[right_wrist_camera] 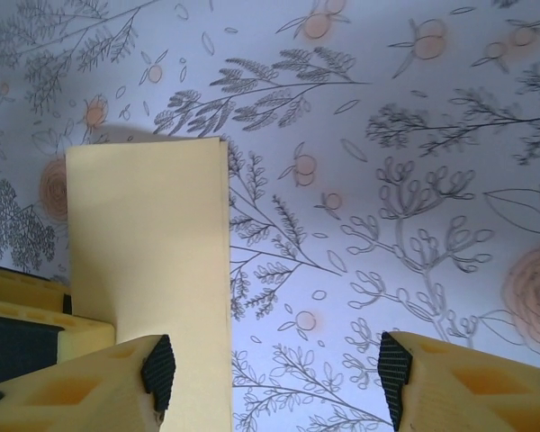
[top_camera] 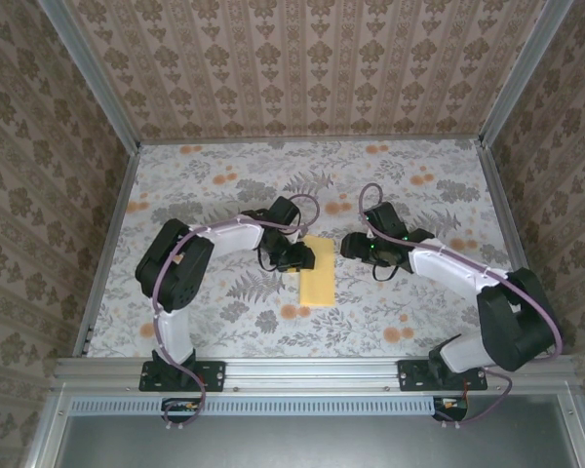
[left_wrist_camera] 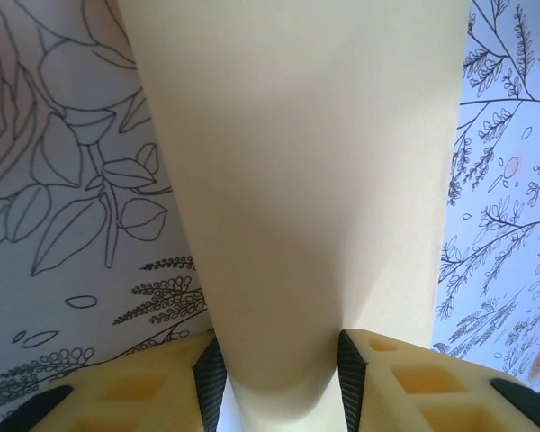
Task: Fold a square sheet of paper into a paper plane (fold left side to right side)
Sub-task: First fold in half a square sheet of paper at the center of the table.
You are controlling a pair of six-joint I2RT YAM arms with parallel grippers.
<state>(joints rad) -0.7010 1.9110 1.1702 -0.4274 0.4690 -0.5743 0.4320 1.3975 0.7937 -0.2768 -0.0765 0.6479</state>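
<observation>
The square sheet of paper (top_camera: 318,273) lies folded in half as a narrow yellow rectangle in the middle of the table. My left gripper (top_camera: 297,255) sits at its left long edge. In the left wrist view the paper (left_wrist_camera: 306,180) bulges in a rounded fold between the jaws of the left gripper (left_wrist_camera: 282,378), touching both black pads. My right gripper (top_camera: 349,246) hovers just right of the sheet. Its jaws stand wide open in the right wrist view (right_wrist_camera: 276,373), with the left pad (right_wrist_camera: 159,364) over the paper's (right_wrist_camera: 148,234) right edge and nothing held.
A floral-print cloth (top_camera: 419,292) covers the table. Patterned walls (top_camera: 312,68) close in the back and both sides, with aluminium posts at the corners. A metal rail (top_camera: 312,369) with both arm bases runs along the near edge.
</observation>
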